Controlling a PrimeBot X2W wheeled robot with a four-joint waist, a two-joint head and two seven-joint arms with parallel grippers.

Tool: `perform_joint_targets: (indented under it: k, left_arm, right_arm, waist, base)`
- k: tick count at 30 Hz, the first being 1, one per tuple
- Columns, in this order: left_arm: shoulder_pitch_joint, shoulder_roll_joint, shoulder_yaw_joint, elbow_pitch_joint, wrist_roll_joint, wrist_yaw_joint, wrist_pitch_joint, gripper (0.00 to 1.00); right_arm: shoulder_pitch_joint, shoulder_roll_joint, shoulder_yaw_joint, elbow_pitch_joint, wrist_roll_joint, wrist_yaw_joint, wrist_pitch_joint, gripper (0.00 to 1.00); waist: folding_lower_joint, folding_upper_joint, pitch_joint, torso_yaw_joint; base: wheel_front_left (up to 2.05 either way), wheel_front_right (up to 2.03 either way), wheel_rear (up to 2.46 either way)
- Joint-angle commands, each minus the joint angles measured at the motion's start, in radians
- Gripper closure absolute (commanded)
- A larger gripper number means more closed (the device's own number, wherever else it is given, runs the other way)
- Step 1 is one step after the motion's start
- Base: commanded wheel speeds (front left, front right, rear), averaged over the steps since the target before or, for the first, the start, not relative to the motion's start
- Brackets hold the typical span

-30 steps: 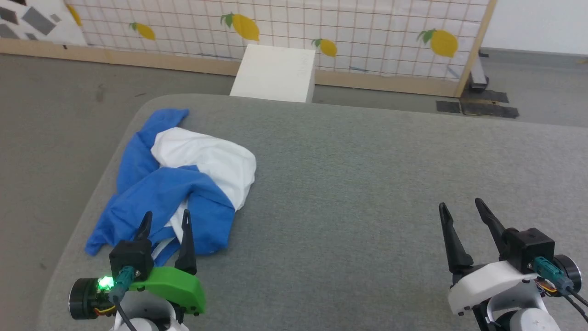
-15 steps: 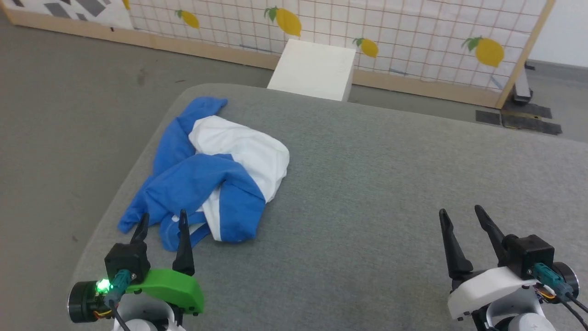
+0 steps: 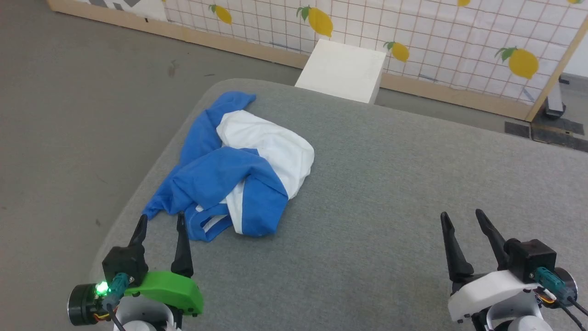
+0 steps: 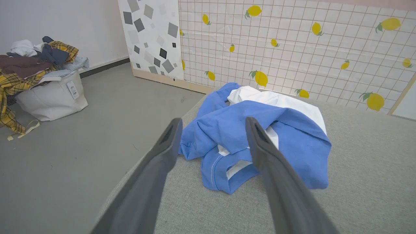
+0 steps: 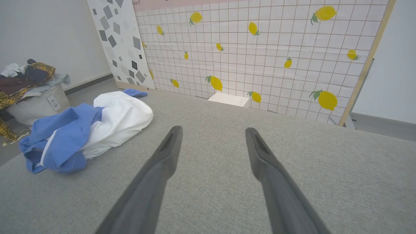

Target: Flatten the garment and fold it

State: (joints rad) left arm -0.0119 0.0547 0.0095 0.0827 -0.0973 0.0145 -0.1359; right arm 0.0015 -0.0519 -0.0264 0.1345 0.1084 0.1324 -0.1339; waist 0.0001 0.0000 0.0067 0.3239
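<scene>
The garment [image 3: 239, 172] lies crumpled in a heap near the left edge of the grey padded table [image 3: 390, 184], blue sleeves bunched over its white body. In the left wrist view the garment [image 4: 260, 130] sits just beyond the fingertips. My left gripper [image 3: 161, 223] hovers open just short of the heap's near edge, nothing between its fingers. My right gripper [image 3: 461, 219] stands open over bare table far to the right. From the right wrist view the garment [image 5: 87, 130] lies off to the left.
A white box [image 3: 342, 71] stands on the floor behind the table, before a lemon-print screen [image 3: 413, 32]. A white bin heaped with clothes [image 4: 45, 84] sits on the floor to the left. The table's left edge [image 3: 133, 207] runs close to the garment.
The head camera has turned left and tilted down, so the whole scene has shifted rightward in the picture. The garment lies as before, and both grippers stay open.
</scene>
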Motion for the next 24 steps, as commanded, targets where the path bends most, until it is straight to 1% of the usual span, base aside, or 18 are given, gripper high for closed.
perform_joint_targets:
  k: [1,19,24]
  left_arm:
    - [0.001,-0.002,0.002,0.004,-0.008,0.009,-0.011,0.0]
    - [0.004,-0.003,0.006,0.025,-0.041,0.019,-0.048,0.0]
    - [-0.016,-0.003,-0.004,0.044,-0.055,0.01,-0.058,0.0]
  right_arm:
    - [0.014,0.001,-0.002,0.008,0.01,-0.001,-0.013,0.0]
    - [0.017,0.001,-0.009,0.042,0.035,-0.001,-0.05,0.0]
    - [0.013,0.001,-0.007,0.05,0.037,-0.001,-0.057,0.0]
  waist:
    - [-0.0001,0.0,0.0,0.013]
    - [-0.0001,0.0,0.007,0.083]
    - [-0.0001,0.0,0.014,0.087]
  base:
    - [0.0,0.0,0.0]
    - [0.0,0.0,0.0]
    - [0.0,0.0,0.0]
